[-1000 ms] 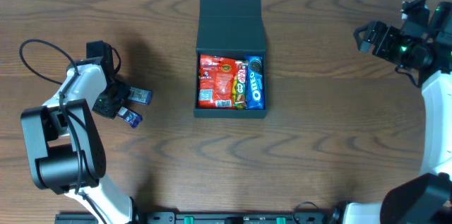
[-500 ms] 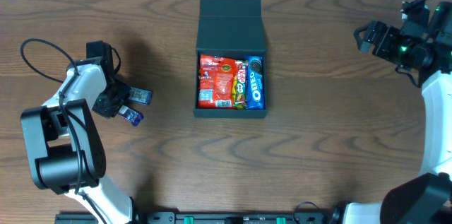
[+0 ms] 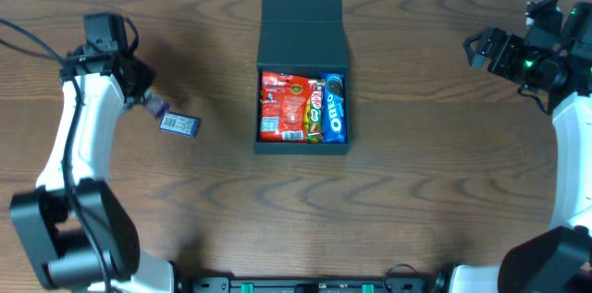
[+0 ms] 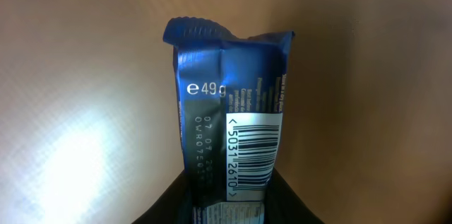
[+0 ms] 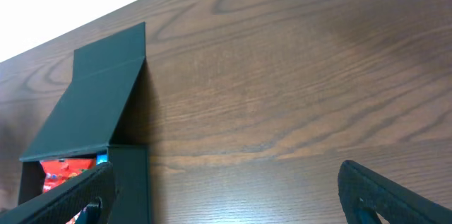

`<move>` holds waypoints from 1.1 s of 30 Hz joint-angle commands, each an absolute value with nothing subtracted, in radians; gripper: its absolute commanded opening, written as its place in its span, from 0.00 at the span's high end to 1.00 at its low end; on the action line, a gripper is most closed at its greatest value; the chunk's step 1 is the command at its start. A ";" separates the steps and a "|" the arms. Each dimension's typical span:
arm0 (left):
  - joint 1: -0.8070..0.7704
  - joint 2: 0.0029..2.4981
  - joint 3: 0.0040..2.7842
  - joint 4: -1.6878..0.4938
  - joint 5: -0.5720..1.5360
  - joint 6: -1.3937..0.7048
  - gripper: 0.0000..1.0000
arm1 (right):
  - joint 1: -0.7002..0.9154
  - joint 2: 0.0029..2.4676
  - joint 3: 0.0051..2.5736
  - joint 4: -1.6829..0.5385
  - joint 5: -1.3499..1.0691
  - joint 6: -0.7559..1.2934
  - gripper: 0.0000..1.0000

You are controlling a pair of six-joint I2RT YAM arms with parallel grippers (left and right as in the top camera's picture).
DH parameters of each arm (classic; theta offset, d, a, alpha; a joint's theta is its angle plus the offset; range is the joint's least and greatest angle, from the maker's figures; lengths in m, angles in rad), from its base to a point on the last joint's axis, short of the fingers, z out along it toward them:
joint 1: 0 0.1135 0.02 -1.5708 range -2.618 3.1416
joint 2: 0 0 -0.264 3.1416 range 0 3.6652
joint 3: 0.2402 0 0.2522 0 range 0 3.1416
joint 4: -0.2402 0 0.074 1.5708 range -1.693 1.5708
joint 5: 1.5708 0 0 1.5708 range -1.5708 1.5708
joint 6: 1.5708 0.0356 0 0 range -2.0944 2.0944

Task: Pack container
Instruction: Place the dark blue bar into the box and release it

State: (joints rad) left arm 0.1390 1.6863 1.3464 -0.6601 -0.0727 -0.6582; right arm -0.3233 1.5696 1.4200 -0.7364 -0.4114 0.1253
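Blue packet (image 4: 229, 136) in left pincer (image 3: 145, 101), seemingly aloft, arm outstretched.

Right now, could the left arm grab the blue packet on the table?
Probably not: the loose packet lies near, nothing between, but the left end effector already grips another blue packet.

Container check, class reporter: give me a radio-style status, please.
Left gripper shut on blue packet. Right gripper open, parked far right. Container open, lid back, snacks inside. Second blue packet on table, not blocking.
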 commanded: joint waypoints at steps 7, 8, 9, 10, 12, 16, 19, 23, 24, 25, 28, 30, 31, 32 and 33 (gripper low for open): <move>-0.269 1.716 1.464 -0.527 0.052 -0.552 0.81 | -0.342 1.551 1.423 -0.722 -0.419 0.134 0.01; -0.306 1.732 1.480 -0.527 0.053 -0.552 0.80 | -0.346 1.551 1.423 -0.723 -0.419 0.134 0.01; -0.349 1.755 1.501 -0.528 0.053 -0.552 0.79 | -0.351 1.551 1.423 -0.726 -0.419 0.134 0.01; -0.384 1.779 1.520 -0.528 0.053 -0.544 0.79 | -0.356 1.551 1.423 -0.728 -0.419 0.134 0.01; -0.437 1.827 1.563 -0.548 0.054 -0.524 0.79 | -0.366 1.551 1.423 -0.733 -0.419 0.134 0.01; -0.524 1.948 1.700 -0.693 0.055 -0.508 0.77 | -0.385 1.551 1.423 -0.744 -0.419 0.133 0.01; -0.550 2.017 1.777 -0.779 0.080 -0.509 0.75 | -0.390 1.551 1.423 -0.749 -0.419 0.116 0.01; -0.553 2.074 1.809 -0.818 0.165 -0.528 0.75 | -0.390 1.551 1.423 -0.769 -0.418 0.087 0.01; -0.552 2.084 1.809 -0.823 0.180 -0.528 0.75 | -0.390 1.551 1.423 -0.775 -0.418 0.088 0.01; -0.552 2.089 1.809 -0.831 0.181 -0.528 0.75 | -0.390 1.551 1.423 -0.780 -0.418 0.087 0.01; -0.552 2.107 1.809 -0.857 0.173 -0.490 0.75 | -0.390 1.551 1.423 -0.793 -0.418 0.076 0.01; -0.552 2.115 1.809 -0.870 0.153 -0.458 0.75 | -0.390 1.551 1.423 -0.801 -0.418 0.061 0.01; -0.552 2.119 1.809 -0.877 0.130 -0.442 0.75 | -0.390 1.551 1.423 -0.805 -0.419 0.061 0.01; -0.551 2.120 1.809 -0.882 0.112 -0.425 0.75 | -0.390 1.551 1.423 -0.812 -0.419 0.061 0.01; -0.550 2.120 1.809 -0.884 0.099 -0.413 0.75 | -0.390 1.551 1.423 -0.815 -0.419 0.061 0.01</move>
State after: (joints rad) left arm -0.5564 2.1014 1.7836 -0.8749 0.1452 -0.4740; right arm -0.3817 1.5696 1.4200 -0.8082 -0.4114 0.0875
